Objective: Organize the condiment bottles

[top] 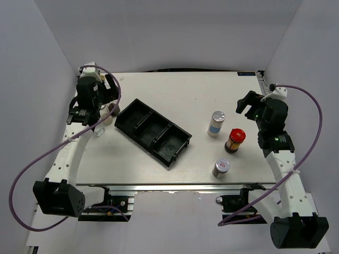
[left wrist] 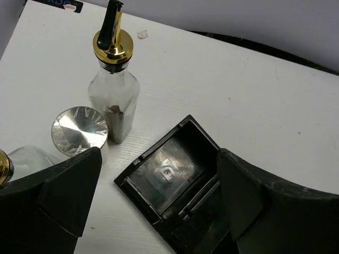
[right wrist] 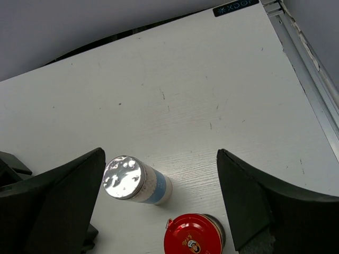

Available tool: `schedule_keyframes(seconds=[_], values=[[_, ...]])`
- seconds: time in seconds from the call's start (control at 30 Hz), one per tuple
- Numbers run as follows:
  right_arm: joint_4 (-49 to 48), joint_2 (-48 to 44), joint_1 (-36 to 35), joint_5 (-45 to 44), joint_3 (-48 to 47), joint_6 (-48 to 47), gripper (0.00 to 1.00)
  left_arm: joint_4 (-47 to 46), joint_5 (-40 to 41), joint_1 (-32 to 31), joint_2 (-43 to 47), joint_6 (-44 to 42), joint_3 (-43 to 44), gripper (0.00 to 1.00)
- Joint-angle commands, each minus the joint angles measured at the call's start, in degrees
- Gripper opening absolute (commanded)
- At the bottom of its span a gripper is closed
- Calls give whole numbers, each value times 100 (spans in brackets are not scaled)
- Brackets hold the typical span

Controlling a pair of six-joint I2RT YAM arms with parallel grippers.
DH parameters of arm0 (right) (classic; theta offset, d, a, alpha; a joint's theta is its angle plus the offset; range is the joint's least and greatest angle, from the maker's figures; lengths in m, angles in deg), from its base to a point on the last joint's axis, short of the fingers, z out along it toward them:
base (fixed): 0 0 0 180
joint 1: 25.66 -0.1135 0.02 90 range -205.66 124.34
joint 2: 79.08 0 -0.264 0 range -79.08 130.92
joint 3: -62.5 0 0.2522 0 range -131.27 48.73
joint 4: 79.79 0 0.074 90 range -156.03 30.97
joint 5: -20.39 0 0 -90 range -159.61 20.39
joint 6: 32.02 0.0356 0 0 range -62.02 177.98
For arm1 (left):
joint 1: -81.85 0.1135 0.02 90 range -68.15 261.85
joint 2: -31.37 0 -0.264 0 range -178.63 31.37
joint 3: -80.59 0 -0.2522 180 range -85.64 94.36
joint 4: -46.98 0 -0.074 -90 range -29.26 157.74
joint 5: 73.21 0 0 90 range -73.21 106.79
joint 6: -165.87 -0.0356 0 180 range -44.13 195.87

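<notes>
At the left rear of the white table (top: 201, 90): the left pincer (left wrist: 159, 159), spread wide. Grips nothing; hangs above a cluster of three condiment bottles. In its wrist view, near the dark fingers (left wrist: 58, 196): a clear glass bottle (left wrist: 114, 100) with a gold spout cap, upright, something brown low inside; just beside it, toward the camera, a silver-lidded jar (left wrist: 79, 130); at the lower left edge, part of a second glass bottle (left wrist: 24, 157), mostly cut off. Just right of these, one end compartment of the black tray (left wrist: 169, 172). From overhead, lies diagonally on the table's left half, three compartments in a row. On the right half, well apart from the tray: a blue-labelled shaker jar (top: 216, 124), a red-lidded jar (top: 235, 141) just beside it toward the near edge, and nearer still a small silver-capped jar (top: 221, 168), all upright. Behind them and further right, the right pincer (right wrist: 160, 154), likewise gaping wide and holding nothing. Looks down on the blue-labelled shaker jar and the red-lidded jar, both between its fingers in the wrist view, touching neither.
</notes>
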Motion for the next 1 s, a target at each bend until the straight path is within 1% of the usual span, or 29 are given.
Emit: schedule_keyframes(seconds=[0.0,0.03,0.13,0.27,0.33,0.37,0.4,0.47,0.63,0.7,0.77,0.97], values=[[-423,-270,10,207,-42,-197,89,168,40,-33,-160,-317,417,98],[-685,-323,10,339,124,-268,89,186,275,-33,-317,-335,461,98],[-889,-411,10,568,205,-382,89,99,689,-33,-607,-475,584,98],[-802,-297,10,665,3,-392,89,-227,892,-33,-994,-677,742,98],[-784,-235,10,709,-41,-435,89,-306,1181,-33,-1171,-695,892,98],[-784,-235,10,848,-50,-453,89,-315,1531,-33,-1371,-687,936,98],[-819,-235,10,937,-41,-505,89,-367,1604,-33,-1469,-695,988,98],[-802,-253,2,982,-41,-558,89,-490,1614,-24,-1654,-748,1120,97],[-793,-341,10,1026,38,-717,90,-1035,1271,-24,-2094,-862,1261,96],[-793,-384,10,851,73,-743,89,-1001,1411,-33,-2313,-880,1428,93],[-819,-402,10,797,91,-778,89,-930,1665,-33,-2428,-906,1568,88],[-846,-420,10,797,135,-831,89,-1044,1921,-33,-2604,-950,1560,83]])
